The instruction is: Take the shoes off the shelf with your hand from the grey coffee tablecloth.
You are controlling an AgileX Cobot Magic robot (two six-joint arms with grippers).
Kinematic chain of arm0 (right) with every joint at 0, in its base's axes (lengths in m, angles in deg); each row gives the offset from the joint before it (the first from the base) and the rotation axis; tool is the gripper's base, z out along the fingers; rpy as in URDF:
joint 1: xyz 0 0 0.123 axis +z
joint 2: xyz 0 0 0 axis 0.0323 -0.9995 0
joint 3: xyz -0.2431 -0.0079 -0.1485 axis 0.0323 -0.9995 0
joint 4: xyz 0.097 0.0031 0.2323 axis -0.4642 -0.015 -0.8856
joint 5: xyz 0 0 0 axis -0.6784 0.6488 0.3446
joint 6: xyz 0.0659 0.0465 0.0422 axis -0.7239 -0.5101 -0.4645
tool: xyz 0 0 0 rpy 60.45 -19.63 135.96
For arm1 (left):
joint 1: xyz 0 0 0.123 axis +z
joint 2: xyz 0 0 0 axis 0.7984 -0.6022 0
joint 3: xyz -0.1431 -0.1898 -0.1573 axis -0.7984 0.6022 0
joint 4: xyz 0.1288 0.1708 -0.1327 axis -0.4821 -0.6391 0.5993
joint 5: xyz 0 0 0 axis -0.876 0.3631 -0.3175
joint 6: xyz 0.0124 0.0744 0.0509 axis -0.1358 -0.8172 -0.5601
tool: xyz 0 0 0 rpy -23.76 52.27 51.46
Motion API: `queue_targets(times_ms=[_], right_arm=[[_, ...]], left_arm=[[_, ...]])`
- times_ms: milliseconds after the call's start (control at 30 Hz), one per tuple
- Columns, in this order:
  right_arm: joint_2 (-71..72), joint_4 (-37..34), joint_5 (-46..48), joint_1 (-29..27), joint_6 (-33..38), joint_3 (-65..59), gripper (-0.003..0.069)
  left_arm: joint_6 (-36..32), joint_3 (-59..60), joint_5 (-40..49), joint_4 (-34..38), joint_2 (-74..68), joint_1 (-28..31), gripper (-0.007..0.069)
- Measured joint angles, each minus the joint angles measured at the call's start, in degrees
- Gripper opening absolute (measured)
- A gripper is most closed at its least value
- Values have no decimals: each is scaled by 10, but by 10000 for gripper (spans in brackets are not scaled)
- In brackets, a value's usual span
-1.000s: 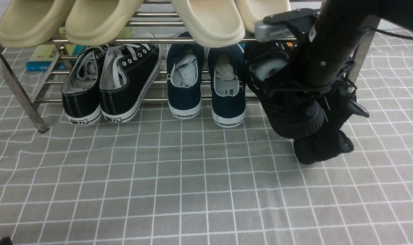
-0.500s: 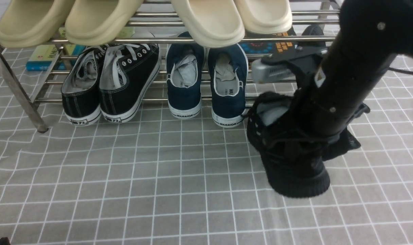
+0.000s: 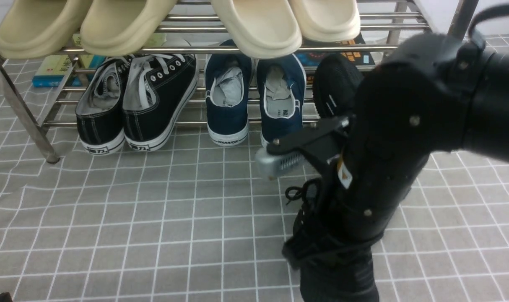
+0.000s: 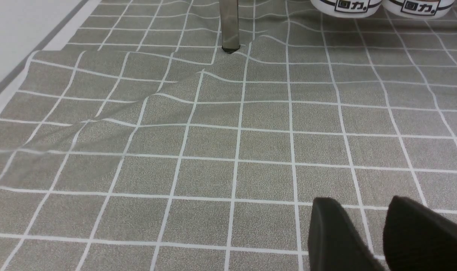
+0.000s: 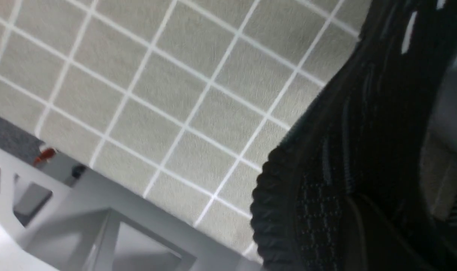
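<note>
One black mesh shoe (image 3: 334, 260) hangs under the right claw (image 3: 290, 167), out in front of the rack (image 3: 22, 115) and low over the checked cloth (image 3: 154, 230). The claw is pinched nearly shut, and the shoe appears to hang from that grip. Exactly which part of the shoe is gripped is hidden behind the arm. Held from above, the shoe droops with its laces loose, which should let it be set down flat.

Its mate (image 3: 336, 84) sits on the rack's lower tier, at the right end, just beside the navy slip-ons (image 3: 279, 109). Black canvas sneakers (image 3: 137, 105) stand further left on that tier, and beige slippers (image 3: 254, 25) overhang from the top tier. Reaching the mate will probably mean coming in low under the slippers without nudging the slip-ons.

The left claw (image 4: 364, 210) hovers over the cloth near the rack's left leg, fingers apart and empty.
</note>
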Motion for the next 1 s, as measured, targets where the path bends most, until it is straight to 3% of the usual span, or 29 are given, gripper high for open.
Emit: queue_targets(times_ms=[167, 367, 467, 600, 733, 1000], right_arm=[[0, -4, -14, 0, -11, -53, 81], [1, -2, 13, 0, -12, -57, 307], [8, 6, 19, -9, 4, -34, 377], [16, 36, 20, -38, 8, -5, 402], [12, 97, -13, -112, -10, 16, 409], [-74, 122, -194, -177, -15, 16, 408]], left_arm=[[0, 0, 0, 0, 0, 0, 240], [0, 0, 0, 0, 0, 0, 240], [0, 0, 0, 0, 0, 0, 240], [0, 0, 0, 0, 0, 0, 240], [0, 0, 0, 0, 0, 0, 240], [0, 0, 0, 0, 0, 0, 240]])
